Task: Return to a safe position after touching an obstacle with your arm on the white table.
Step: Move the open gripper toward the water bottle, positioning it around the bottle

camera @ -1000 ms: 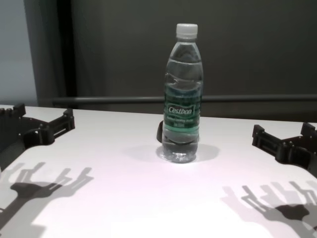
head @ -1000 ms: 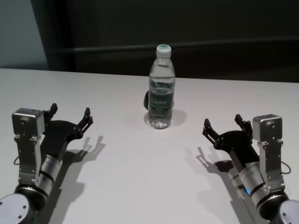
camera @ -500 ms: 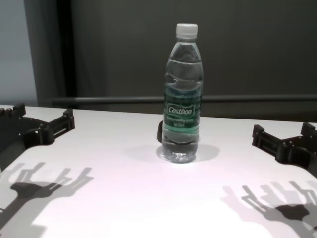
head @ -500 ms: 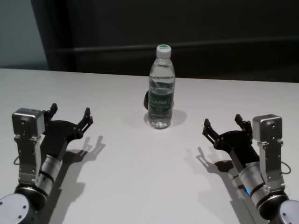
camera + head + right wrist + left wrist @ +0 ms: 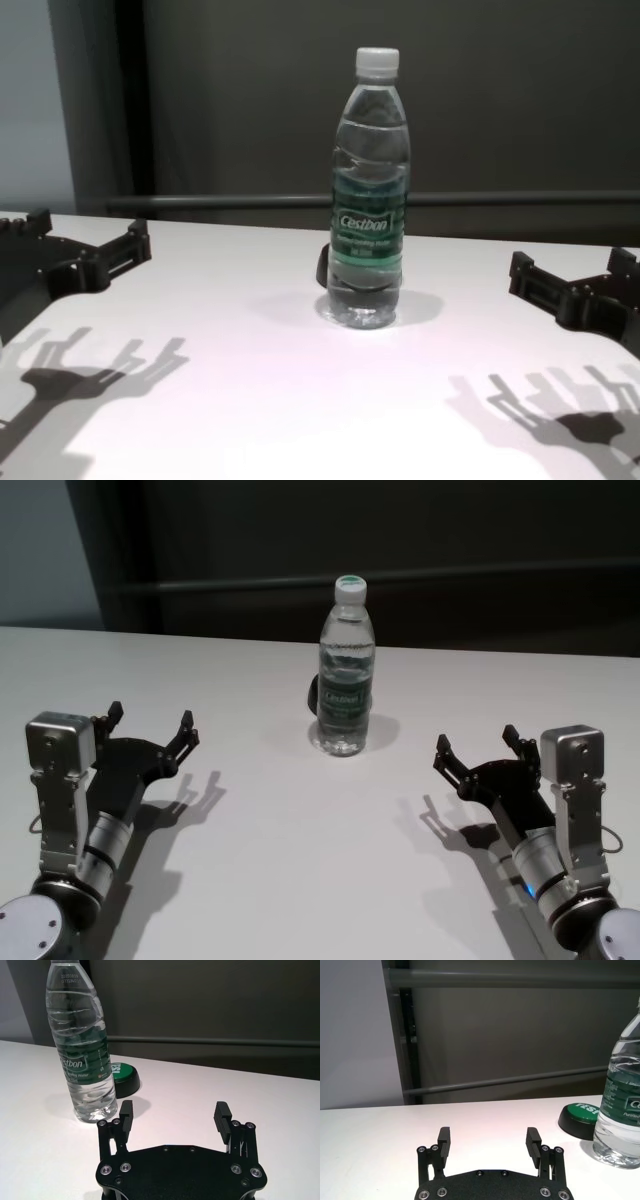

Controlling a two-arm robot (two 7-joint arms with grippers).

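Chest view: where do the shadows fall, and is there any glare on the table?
Chest view: each gripper throws several overlapping finger shadows toward the near edge of the white table, suggesting more than one light; a bright washed-out patch lies in front of the bottle. Head view: left gripper and right gripper shadows look softer, without strong glare.

Right gripper (image 5: 174, 1114), fingers spread wide and empty, above the white table (image 5: 260, 1100). Bottle (image 5: 82, 1042) stands upright just beyond one fingertip, apart from it. A green-topped black disc (image 5: 124, 1078) sits just behind the bottle.
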